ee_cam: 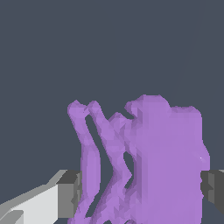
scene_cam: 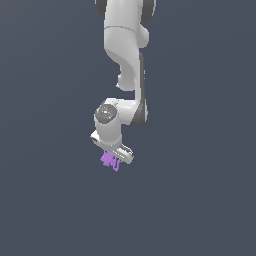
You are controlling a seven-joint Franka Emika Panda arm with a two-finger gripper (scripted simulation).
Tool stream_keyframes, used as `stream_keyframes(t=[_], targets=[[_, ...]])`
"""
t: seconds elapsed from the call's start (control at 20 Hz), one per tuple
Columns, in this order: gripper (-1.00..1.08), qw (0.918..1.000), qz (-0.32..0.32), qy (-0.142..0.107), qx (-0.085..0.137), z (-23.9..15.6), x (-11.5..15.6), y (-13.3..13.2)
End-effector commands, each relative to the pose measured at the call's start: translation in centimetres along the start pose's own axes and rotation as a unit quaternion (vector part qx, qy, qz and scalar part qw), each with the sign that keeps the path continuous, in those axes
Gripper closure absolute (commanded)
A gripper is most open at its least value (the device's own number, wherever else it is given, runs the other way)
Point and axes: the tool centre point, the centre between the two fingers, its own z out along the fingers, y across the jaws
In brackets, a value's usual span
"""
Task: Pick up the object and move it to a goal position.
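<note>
Right now my white two-fingered gripper [scene_cam: 116,161] is clamped on the small light-purple lumpy object with jagged edges and curved ridges [scene_cam: 109,160], which sits between my dark grey finger pads [ee_cam: 70,194] and pokes out below them. In the wrist view the pads press against both flanks of that purple lump [ee_cam: 148,162], one on each side, so I judge the grasp as made. Beyond the hand, my white jointed arm [scene_cam: 127,60] hangs down from the top of the exterior view, and all around is a plain dark blue-grey ground [scene_cam: 50,200]. I cannot tell from either view whether the object is lifted clear of it or touching it, since no shadow or edge shows. The step in hand, as I read it, is carrying; the next move calls for a steady transfer to the goal without loosening the grip, though no goal marker is visible in either picture. The exterior view gives my arm's whole pose and the object as a mere speck; the wrist view alone shows its thin curved ridges with slits between them and the pad contact.
</note>
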Motion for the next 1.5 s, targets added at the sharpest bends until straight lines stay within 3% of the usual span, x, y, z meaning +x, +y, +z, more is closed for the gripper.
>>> stream_keyframes(t=[0.0, 0.3, 0.35, 1.0, 1.45], targets=[[-0.92, 1.0, 0.001, 0.0, 0.0, 1.2, 0.0, 0.0], [-0.92, 1.0, 0.001, 0.0, 0.0, 2.1, 0.1, 0.0], [1.08, 1.0, 0.001, 0.0, 0.0, 2.1, 0.1, 0.0], [1.08, 1.0, 0.002, 0.005, 0.004, 0.4, 0.3, -0.1], [1.08, 1.0, 0.002, 0.004, 0.004, -0.4, -1.0, 1.9]])
